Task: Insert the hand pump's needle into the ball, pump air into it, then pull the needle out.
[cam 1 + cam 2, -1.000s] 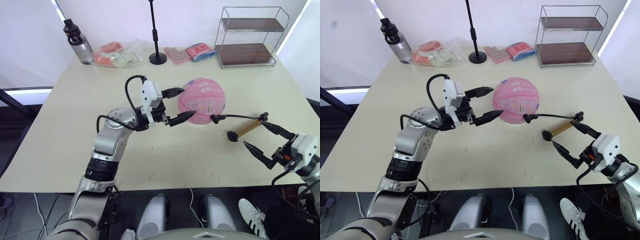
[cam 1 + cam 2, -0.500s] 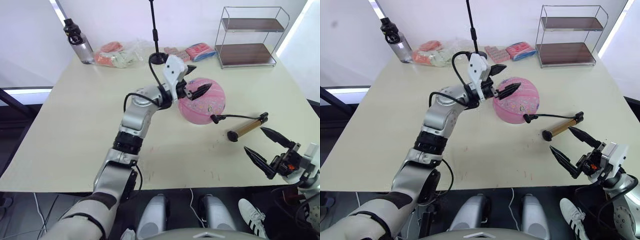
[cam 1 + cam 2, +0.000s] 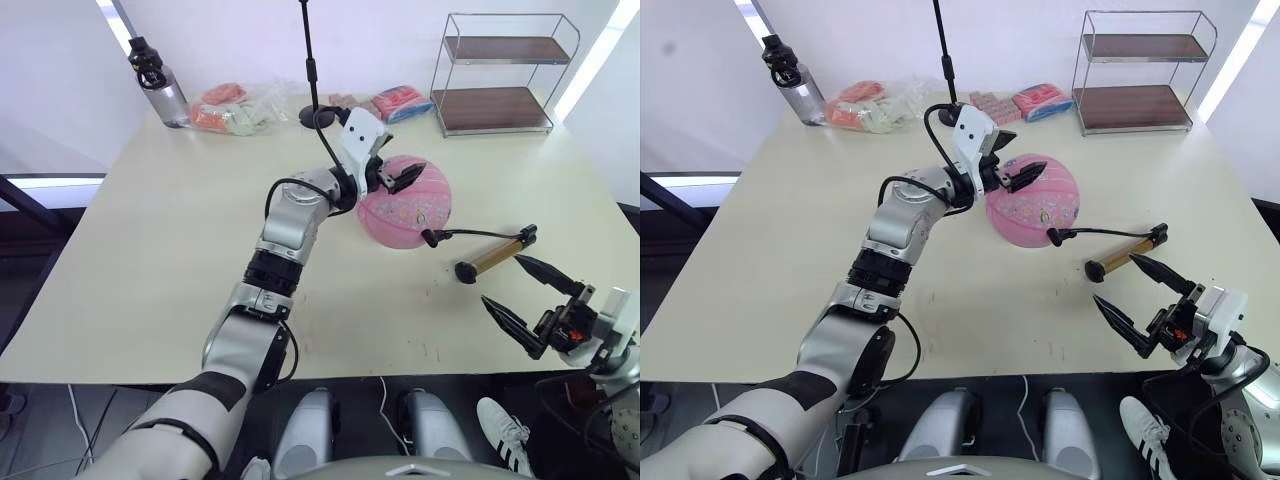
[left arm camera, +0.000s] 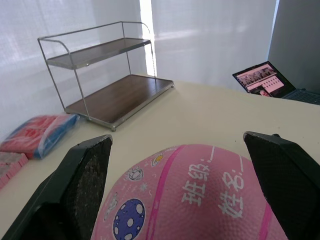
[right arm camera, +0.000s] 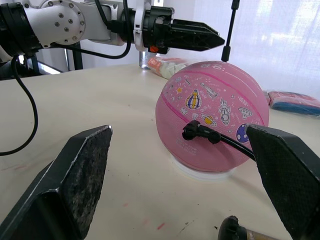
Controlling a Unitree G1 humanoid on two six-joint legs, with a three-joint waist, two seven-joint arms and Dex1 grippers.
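Left eye view shows the pink ball (image 3: 405, 203) mid-worktop (image 3: 140, 250), the needle (image 5: 196, 131) plugged into its near right side. Right of it lies the hand pump (image 3: 492, 257), joined by its hose. Spread wide, the left gripper (image 3: 388, 177) hovers over the ball's far left; the right gripper (image 3: 527, 293), also spread, hangs near the pump's near end.

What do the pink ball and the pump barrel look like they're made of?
The pink ball looks like rubber: matte, finely pebbled skin with printed cartoons and seam lines. The hand pump barrel seems to be metal, bronze-gold with a smooth sheen; its black end caps are probably plastic.
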